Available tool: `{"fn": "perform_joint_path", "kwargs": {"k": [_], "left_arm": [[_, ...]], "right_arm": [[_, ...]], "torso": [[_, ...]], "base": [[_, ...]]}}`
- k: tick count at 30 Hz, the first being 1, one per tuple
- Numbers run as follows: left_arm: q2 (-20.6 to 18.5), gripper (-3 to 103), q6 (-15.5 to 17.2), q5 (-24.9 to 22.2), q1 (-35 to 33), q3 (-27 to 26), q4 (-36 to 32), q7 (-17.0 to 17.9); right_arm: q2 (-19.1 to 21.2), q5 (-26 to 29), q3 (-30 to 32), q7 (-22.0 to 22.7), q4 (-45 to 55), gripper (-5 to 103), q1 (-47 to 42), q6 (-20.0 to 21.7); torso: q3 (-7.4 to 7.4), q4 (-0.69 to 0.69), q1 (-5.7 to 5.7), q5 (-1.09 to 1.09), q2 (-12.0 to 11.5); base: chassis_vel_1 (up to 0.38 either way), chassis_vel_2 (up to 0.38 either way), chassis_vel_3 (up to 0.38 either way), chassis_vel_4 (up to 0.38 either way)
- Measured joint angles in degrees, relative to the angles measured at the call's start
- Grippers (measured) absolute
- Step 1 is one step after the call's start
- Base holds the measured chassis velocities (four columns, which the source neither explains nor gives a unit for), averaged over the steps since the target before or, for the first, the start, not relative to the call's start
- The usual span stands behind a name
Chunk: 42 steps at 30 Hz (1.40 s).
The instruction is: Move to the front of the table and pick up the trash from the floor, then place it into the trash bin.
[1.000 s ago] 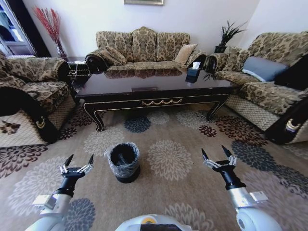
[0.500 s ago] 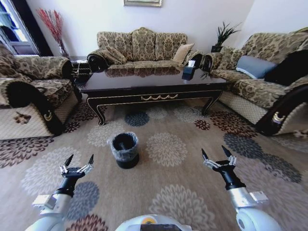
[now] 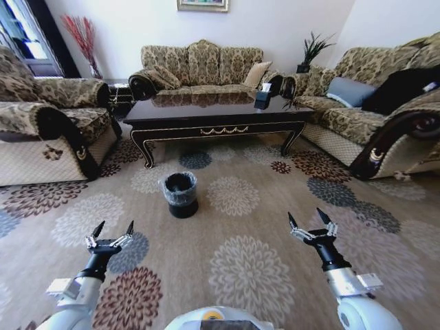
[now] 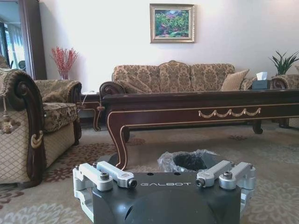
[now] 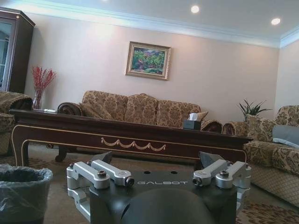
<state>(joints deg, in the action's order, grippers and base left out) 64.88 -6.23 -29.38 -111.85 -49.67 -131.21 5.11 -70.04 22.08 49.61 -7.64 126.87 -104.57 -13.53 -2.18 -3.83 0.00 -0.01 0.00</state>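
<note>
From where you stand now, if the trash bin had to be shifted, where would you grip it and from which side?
Probably by the rim: the trash bin stands upright and open-mouthed on the floor, its grey liner folded over the edge. Come down from above with the left gripper, one finger inside the wall and one outside. It stands left of centre, short of the table, nearer that arm.

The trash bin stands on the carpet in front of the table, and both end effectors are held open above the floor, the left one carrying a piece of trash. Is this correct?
Not entirely. The head view shows the left end effector open and empty, like the right end effector. The rest is correct: the trash bin stands on the floor in front of the table.
</note>
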Motion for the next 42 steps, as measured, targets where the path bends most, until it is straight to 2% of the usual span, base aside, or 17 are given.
{"fn": "perform_joint_path", "kwargs": {"k": [42], "left_arm": [[0.00,100,0.00,0.00,0.00,0.01,0.00,0.00]], "right_arm": [[0.00,0.00,0.00,0.01,0.00,100,-0.01,-0.01]], "torso": [[0.01,0.01,0.00,0.01,0.01]], "base": [[0.247,-0.248,-0.239,0.252]]}}
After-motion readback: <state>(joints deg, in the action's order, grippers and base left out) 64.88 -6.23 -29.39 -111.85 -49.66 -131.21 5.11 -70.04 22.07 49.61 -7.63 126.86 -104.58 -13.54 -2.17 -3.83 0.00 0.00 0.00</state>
